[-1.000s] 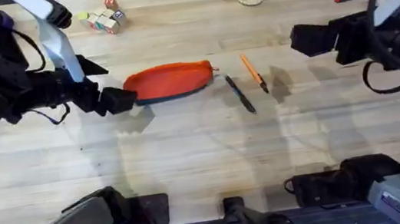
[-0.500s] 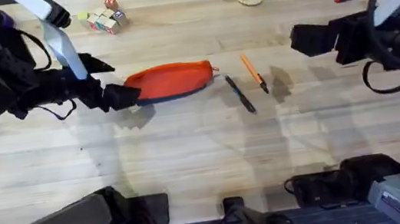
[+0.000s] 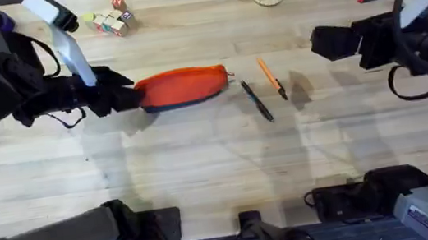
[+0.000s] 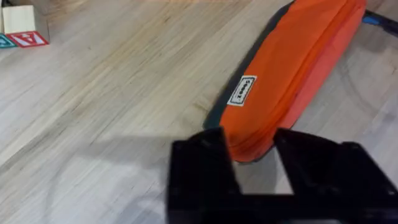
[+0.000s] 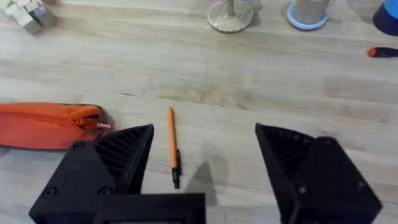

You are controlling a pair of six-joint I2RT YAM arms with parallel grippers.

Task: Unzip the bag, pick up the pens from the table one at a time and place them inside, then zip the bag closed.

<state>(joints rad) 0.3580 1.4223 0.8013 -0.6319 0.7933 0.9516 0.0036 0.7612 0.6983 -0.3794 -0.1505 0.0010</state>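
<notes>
Left gripper was closing astride the blunt end of the bag, which ran lengthwise away from it toward the pens. Left arm was nearer. Right gripper hung open short of the orange pen. The left wrist view showed the bag's label; the right wrist view its zip pull.

On the table, two pens lie right of the bag.
</notes>
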